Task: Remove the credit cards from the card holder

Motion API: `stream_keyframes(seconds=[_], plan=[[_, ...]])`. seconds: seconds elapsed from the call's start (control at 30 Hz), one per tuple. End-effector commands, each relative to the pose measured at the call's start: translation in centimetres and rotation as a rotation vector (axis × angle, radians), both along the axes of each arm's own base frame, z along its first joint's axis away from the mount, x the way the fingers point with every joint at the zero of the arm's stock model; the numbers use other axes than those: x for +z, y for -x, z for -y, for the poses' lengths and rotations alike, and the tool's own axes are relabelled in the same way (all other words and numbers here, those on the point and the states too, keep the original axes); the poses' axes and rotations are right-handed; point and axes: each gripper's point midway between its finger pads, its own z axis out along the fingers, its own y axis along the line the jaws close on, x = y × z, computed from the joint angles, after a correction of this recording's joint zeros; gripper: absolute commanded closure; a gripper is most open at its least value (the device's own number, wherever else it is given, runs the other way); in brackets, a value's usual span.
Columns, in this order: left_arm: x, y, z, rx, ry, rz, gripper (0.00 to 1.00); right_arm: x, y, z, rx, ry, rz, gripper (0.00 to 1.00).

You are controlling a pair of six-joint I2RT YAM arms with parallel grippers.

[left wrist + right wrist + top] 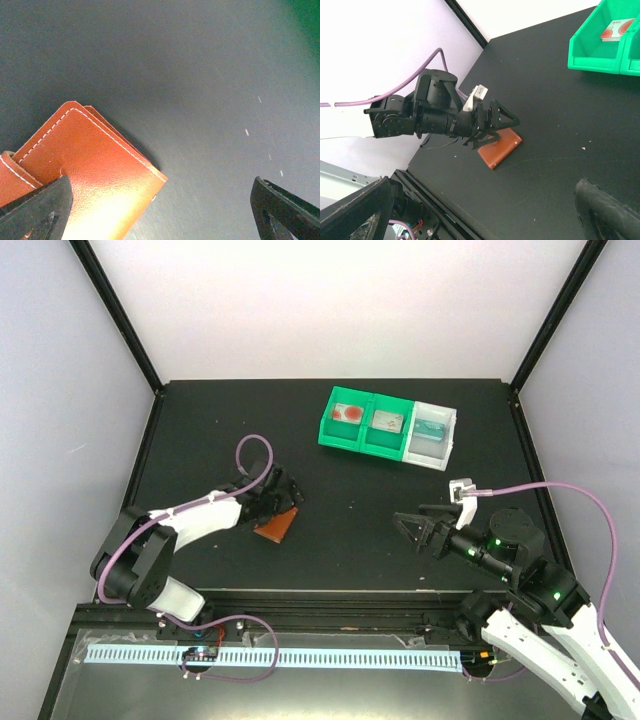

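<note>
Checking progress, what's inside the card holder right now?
The card holder lies folded shut on the table; only its reddish-brown outer face shows. Whatever it holds inside is covered.

Both arms have white shells between black, drum-shaped joints. On the left arm (200, 515) a purple cable (250, 445) loops up behind the jaws. A small white block (475, 97) sits just behind the left gripper (502, 126), whose black fingers (506, 116) are open triangular frames. The right arm (530, 535) shows green lights (497, 539) on the black joints behind its jaws. A white housing (462, 490) sits just behind the right gripper (406, 532), and a second purple cable (560, 490) runs back from it.
</note>
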Motion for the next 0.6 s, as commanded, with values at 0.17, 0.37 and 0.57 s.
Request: stream_keyframes(seconds=[0.17,0.37,0.57], plan=[[3.1,1.0,-3.0,-0.068,-0.186,0.094,0.05,-0.5,-0.2,0.0,-0.012,-0.005,-0.02,0.0],[1.7,1.8,-5.7,-0.112,-0.3,0.057,0.11,-0.7,-0.1,-0.3,0.005,-0.016,-0.016,0.0],[0.7,2.0,-4.8,-0.213,-0.268,0.087,0.17,-0.9,-0.2,-0.7,0.02,-0.022,-0.023,0.02]])
